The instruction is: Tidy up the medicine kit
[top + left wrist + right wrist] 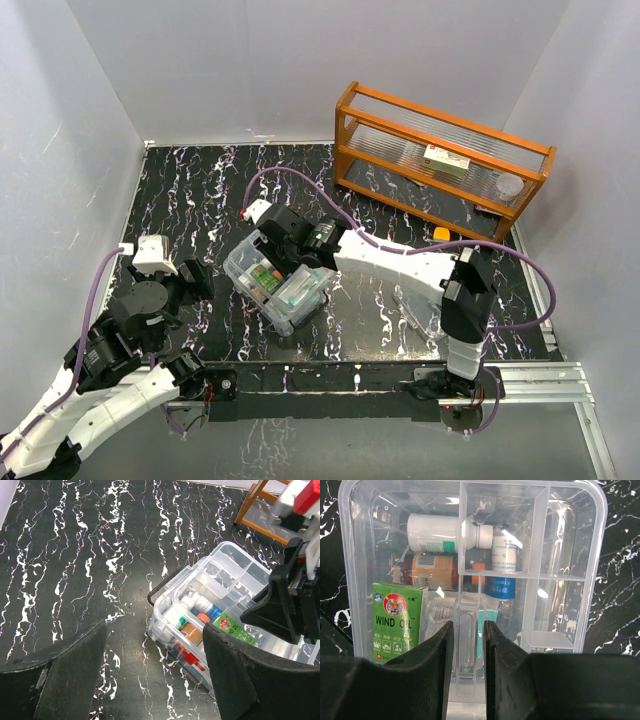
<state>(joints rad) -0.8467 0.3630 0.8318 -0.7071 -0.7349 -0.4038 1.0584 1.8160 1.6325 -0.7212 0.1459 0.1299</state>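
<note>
The table (200, 190) carries the medicine kit (285, 295) near its middle, lid off, well apart from the orange rack (440, 160) at the far right.

The step in hand appears to be handling the divided tray (540, 530), which sits in the kit above a white bottle (437, 532) and beside a green oil carton (400, 620).

- Keep the tray level.
- Move it straight up or down so its walls clear the rim.
- Avoid side pull on the thin upright tab (467, 610).

The right claw (468, 627) is nearly together, its fingers pressed against both sides of that tab. The left claw (154, 632) hangs wide apart beside the kit, holding and touching nothing.
</note>
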